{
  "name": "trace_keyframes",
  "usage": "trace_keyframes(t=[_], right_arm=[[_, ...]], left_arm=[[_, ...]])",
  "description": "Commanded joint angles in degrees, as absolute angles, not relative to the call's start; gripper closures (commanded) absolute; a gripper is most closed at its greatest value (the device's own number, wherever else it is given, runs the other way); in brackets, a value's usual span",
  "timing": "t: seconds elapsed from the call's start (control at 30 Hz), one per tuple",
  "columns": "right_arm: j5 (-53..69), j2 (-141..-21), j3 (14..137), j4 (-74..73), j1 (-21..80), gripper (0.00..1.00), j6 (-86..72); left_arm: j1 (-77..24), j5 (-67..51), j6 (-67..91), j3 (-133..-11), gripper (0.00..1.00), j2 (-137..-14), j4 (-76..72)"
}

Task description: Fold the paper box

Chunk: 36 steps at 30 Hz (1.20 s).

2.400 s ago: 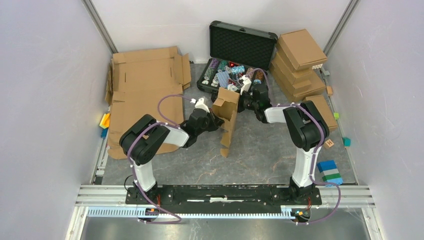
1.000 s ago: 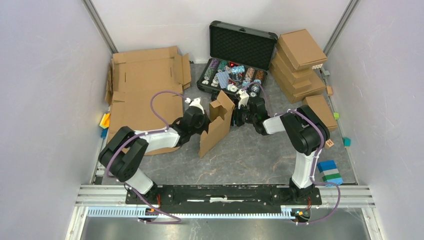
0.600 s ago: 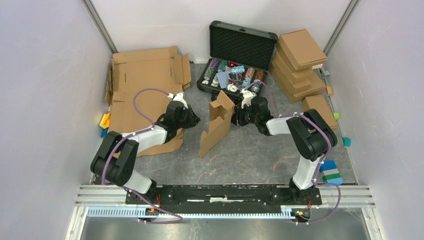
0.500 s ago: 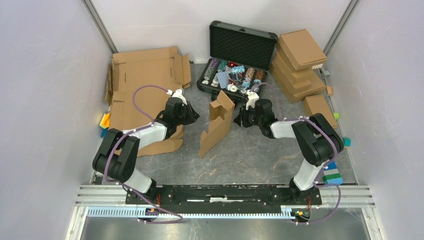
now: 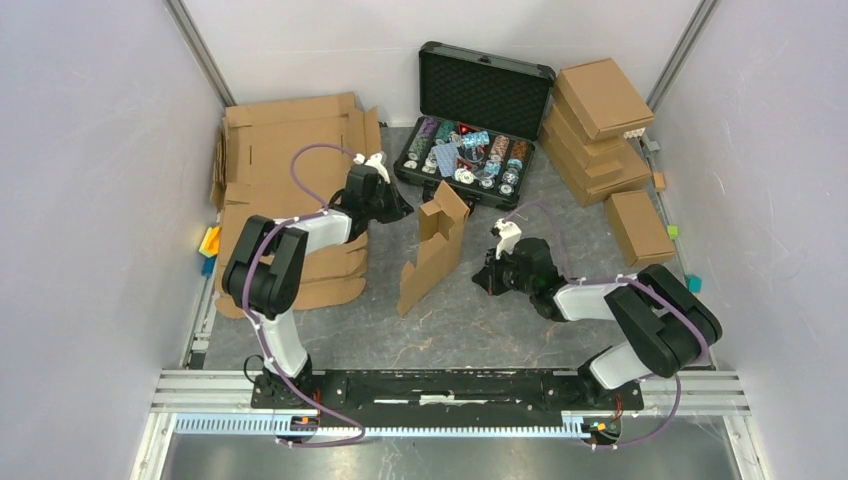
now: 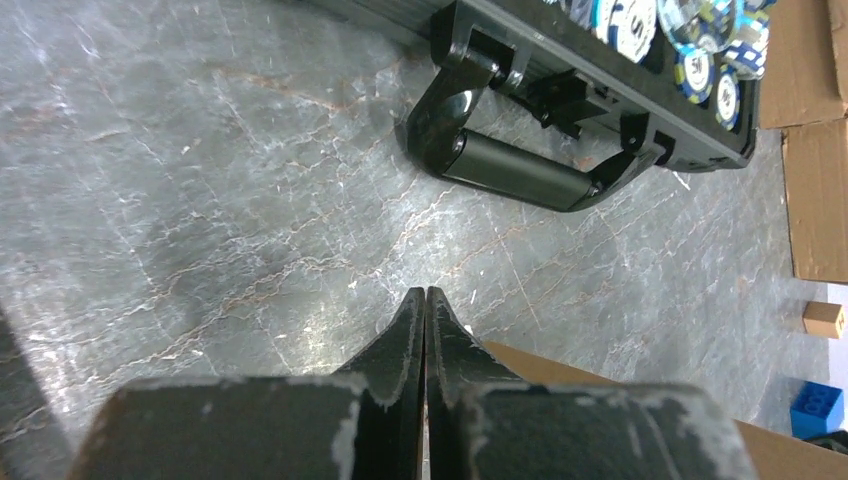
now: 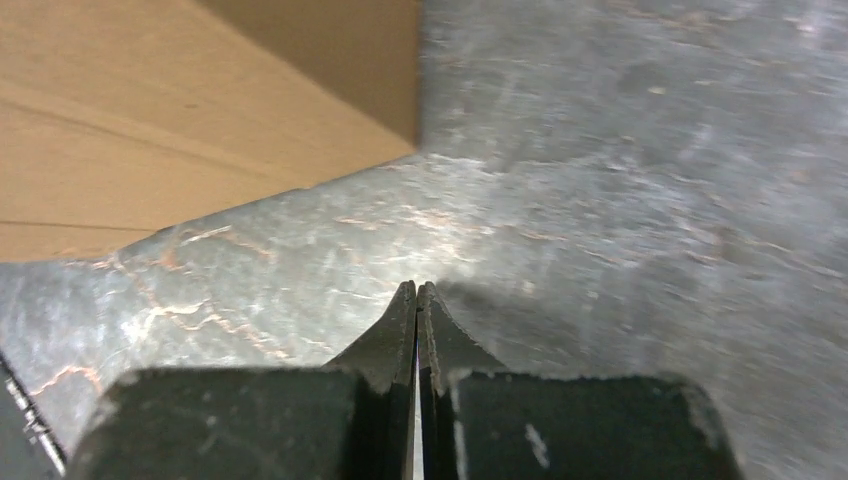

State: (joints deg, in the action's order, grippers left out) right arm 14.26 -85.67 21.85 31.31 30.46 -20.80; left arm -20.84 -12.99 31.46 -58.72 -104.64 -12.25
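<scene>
The paper box (image 5: pixel 434 251) stands partly folded and leaning in the middle of the table, with no gripper on it. My left gripper (image 5: pixel 400 210) is shut and empty, to the box's upper left, between the flat cardboard sheets and the black case. In the left wrist view the shut gripper (image 6: pixel 426 296) points at bare table, with a brown cardboard edge (image 6: pixel 600 385) low at the right. My right gripper (image 5: pixel 481 282) is shut and empty, low to the box's right. In the right wrist view the shut gripper (image 7: pixel 417 290) is over bare table, with the box's panel (image 7: pixel 200 120) at the upper left.
An open black case (image 5: pixel 486 92) of poker chips sits at the back; its handle (image 6: pixel 515 172) shows in the left wrist view. Large flat cardboard sheets (image 5: pixel 290 170) lie at the left. Stacked closed boxes (image 5: pixel 600 100) and a small box (image 5: pixel 640 228) stand at the right. Coloured blocks (image 5: pixel 208 242) lie by the walls.
Both grippers have let go of the paper box. The left one drew back left, then toward the case. The right one pulled back to the near right. The box stands alone.
</scene>
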Motion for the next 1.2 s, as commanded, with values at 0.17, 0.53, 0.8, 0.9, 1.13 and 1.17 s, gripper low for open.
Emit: trace_keyframes(t=[0.17,0.53,0.8,0.9,1.13,1.17], right_arm=[[15.63,-92.91,28.20,38.75,33.84,1.00,-25.33],[15.68,-95.61,30.54,38.94,34.10,1.00,-25.24],[15.43,-96.13,31.77,37.28,34.10,1.00,-24.37],[14.98,-96.20,31.98,36.64,34.10,1.00,-24.18],[12.68,-95.28,32.83,32.69,33.96,1.00,-21.80],[12.26,-94.91,32.65,32.19,33.92,1.00,-21.37]], left_arm=[[-22.11,-21.37,34.21,-60.97,0.98,-109.57,-14.39],[-22.53,-22.03,35.92,-56.42,0.98,-110.11,-19.90],[-24.48,-24.84,38.19,-53.80,0.98,-111.12,-25.04],[-25.64,-25.71,39.40,-51.65,0.98,-110.16,-27.54],[-27.63,-22.50,40.91,-45.16,0.98,-106.67,-31.45],[-27.73,-22.58,41.31,-44.26,0.98,-106.38,-32.41]])
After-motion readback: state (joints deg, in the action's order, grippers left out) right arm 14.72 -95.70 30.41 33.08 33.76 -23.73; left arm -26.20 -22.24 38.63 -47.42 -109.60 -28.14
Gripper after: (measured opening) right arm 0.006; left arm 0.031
